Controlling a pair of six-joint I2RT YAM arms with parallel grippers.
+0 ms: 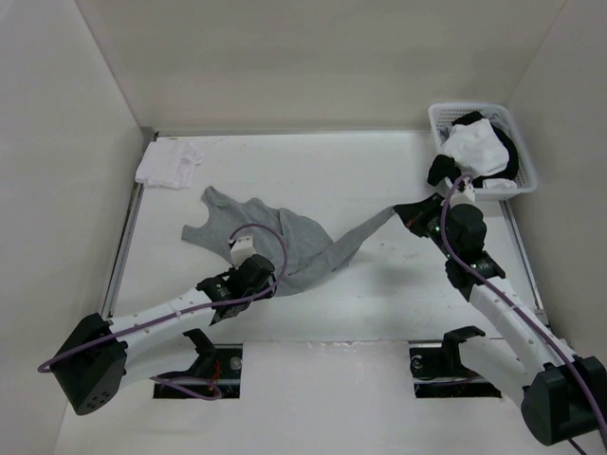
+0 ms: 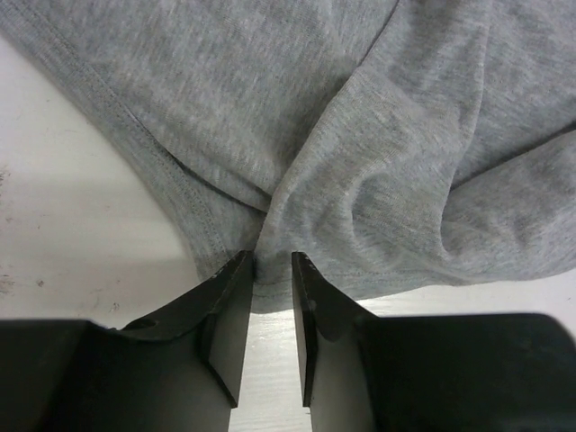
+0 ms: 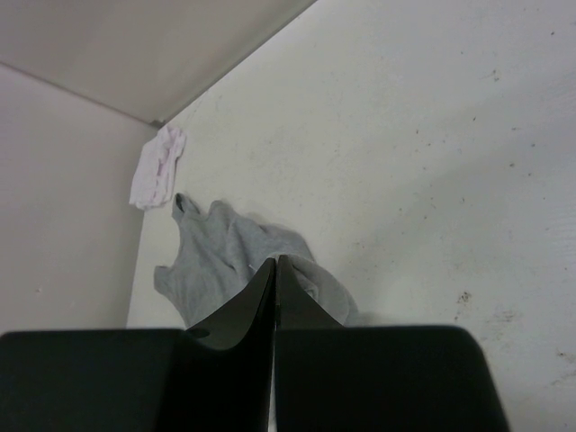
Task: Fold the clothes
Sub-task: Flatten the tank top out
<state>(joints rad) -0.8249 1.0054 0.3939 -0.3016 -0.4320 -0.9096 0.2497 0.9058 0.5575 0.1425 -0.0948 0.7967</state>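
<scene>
The clothes [image 1: 285,242] are one grey sleeveless garment, lying crumpled on the white table with one end drawn out in a strip to the right. That strip ends at my right gripper [image 1: 410,216], which is shut on its tip. In the right wrist view the jaws [image 3: 275,261] are pressed together and grey fabric [image 3: 216,256] runs up to them. My left gripper [image 1: 275,282] is at the garment's near hem. In the left wrist view its fingers [image 2: 273,261] stand slightly apart, the hem [image 2: 360,135] between their tips but not yet pinched.
A small white folded cloth [image 1: 169,163] lies at the far left corner. A white basket [image 1: 474,107] with white and black garments stands at the far right, just behind the right arm. White walls enclose the table.
</scene>
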